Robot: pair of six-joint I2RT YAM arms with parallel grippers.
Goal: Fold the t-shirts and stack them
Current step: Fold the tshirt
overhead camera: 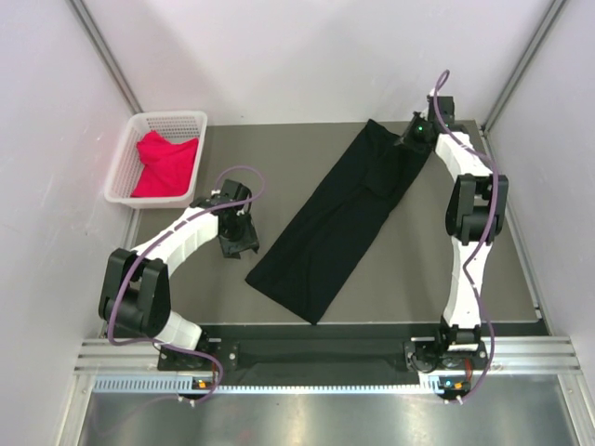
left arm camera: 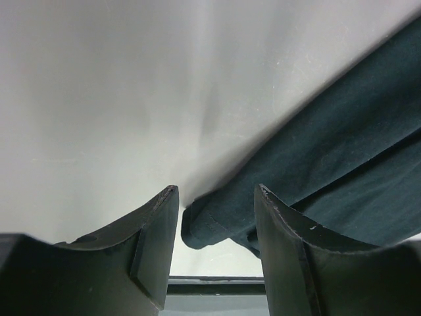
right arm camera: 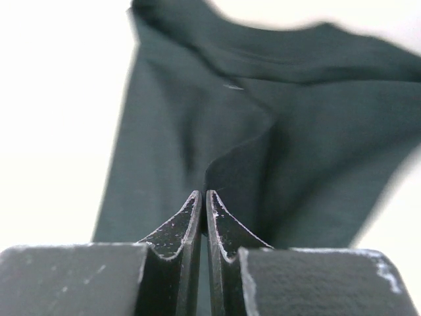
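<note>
Left gripper (overhead camera: 239, 243), left of the table's (overhead camera: 409, 274) middle: jaws part-open, nothing held. In its wrist view the near corner of the black shirt (left arm camera: 342, 151) lies below and between the fingers, clear of both.
- Risk: closing from here may catch only the corner tip, or miss the cloth and scrape the table.

Black shirt: a long strip on the diagonal, from the near middle to the far-right corner.

Right gripper (right arm camera: 203, 195), far-right corner: jaws closed on a thin raised ridge of the black shirt.
- Risk: the bite looks shallow. A lift could slip off, or take one layer and peel the fold open. With only one end held, a pull would drag and skew the strip.

Red shirt (overhead camera: 165, 163): crumpled in the basket (overhead camera: 172, 115), far-left corner, unfolded.

Unclear:
- layers in the pinch
- left gripper's height over the cloth
- shirt's far end, under the right arm
- collar and sleeves
- red shirt's underside
</note>
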